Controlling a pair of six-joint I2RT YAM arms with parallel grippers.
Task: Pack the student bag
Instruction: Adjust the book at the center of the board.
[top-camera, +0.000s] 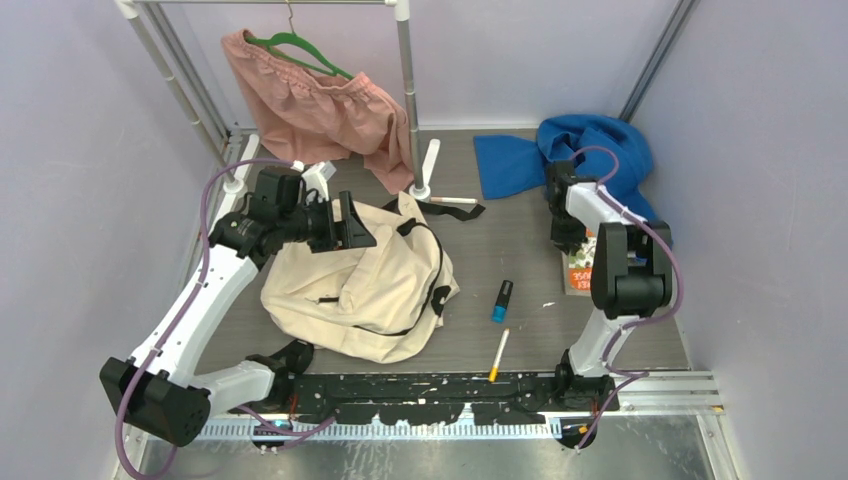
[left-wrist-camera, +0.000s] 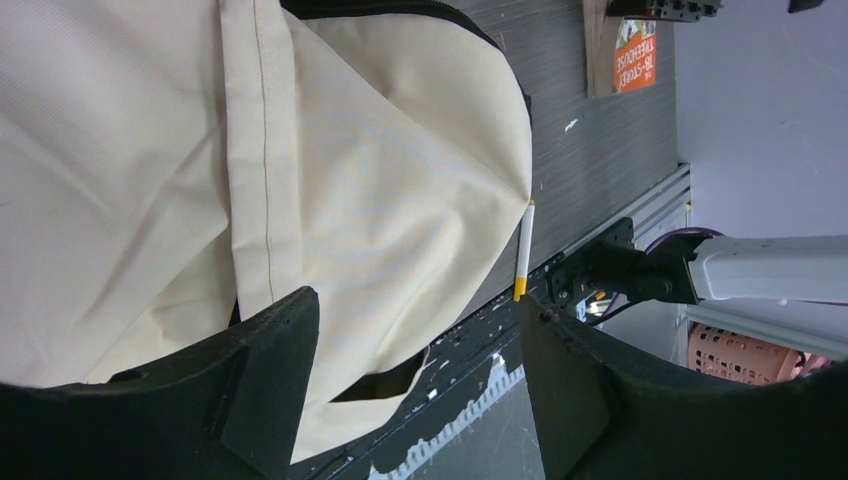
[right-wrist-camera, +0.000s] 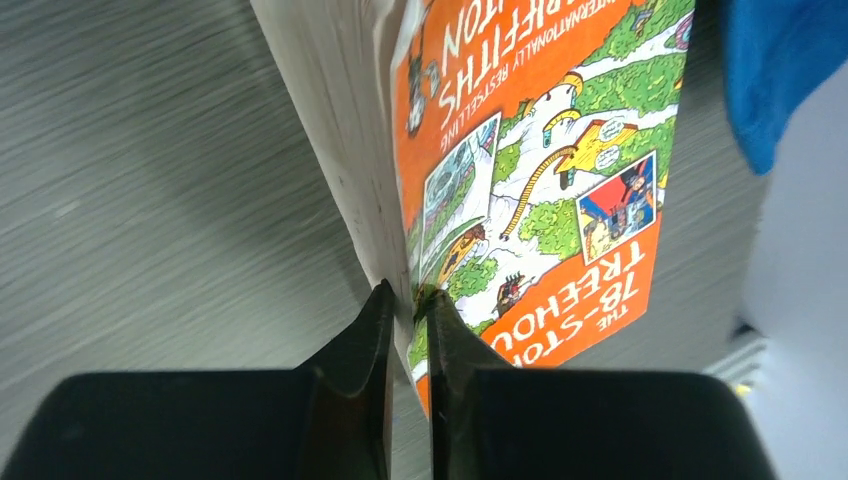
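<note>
The right arm hides most of the book.

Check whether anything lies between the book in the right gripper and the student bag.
Only a blue marker lies between the book in the right gripper and the student bag; a white pen sits just off that line. If carried above them, the book looks unobstructed.

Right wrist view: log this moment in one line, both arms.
right jaws: shut on book edge | left jaws: open over student bag | pen, marker: outside bag
</note>
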